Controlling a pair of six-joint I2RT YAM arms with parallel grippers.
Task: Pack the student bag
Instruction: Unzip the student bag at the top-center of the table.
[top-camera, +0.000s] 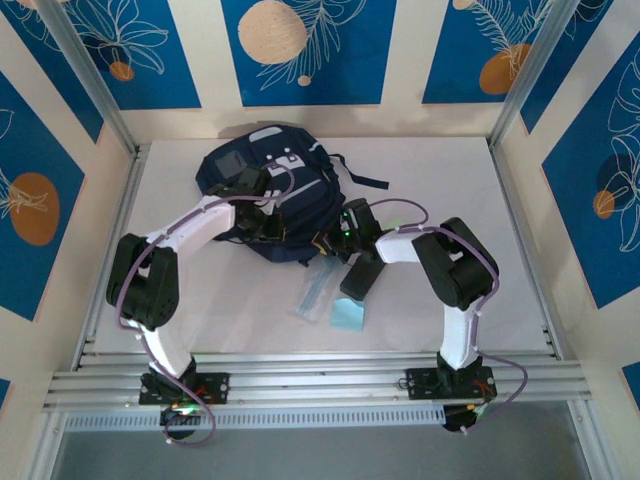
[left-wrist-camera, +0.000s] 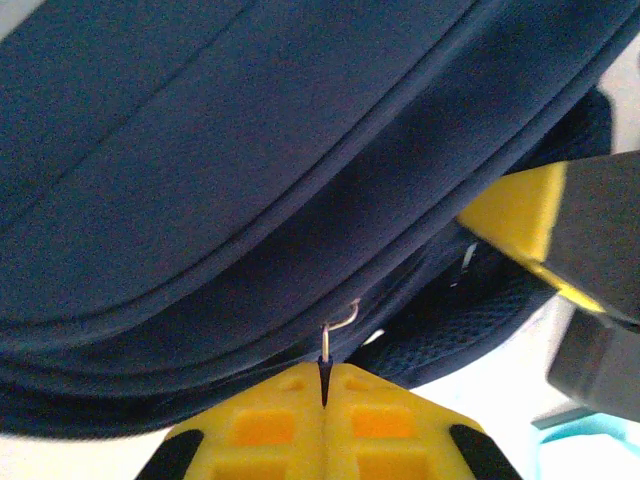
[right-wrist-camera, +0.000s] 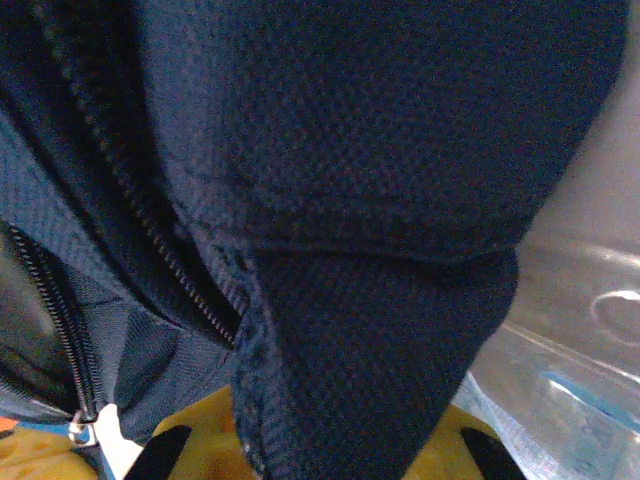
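**Left claw** (left-wrist-camera: 324, 405): we record the yellow fingers pressed together, pinching the thin dark tab of a zip pull (left-wrist-camera: 339, 322) that hangs on a small wire ring.

**Backpack** (top-camera: 268, 190): it lies flat toward the back of the white table (top-camera: 200, 300), left of centre. Its near edge meets both claws, the left at the zip seam and the right at the near right corner. The cloth is dark navy and smoothly woven, with raised piping running in long curves. It has a rounded outline, a light grey patch and pale trim on the top face, and a black strap trailing to the right.

**Right claw** (right-wrist-camera: 328, 450): we find the yellow fingers closed narrowly on a rounded flap of coarse navy mesh at the backpack's edge. A toothed zip runs just left of the flap.

**Loose items**: a clear plastic sleeve (top-camera: 312, 292) and a pale blue flat piece (top-camera: 348, 316) lie on the table near the right claw, apart from the backpack.
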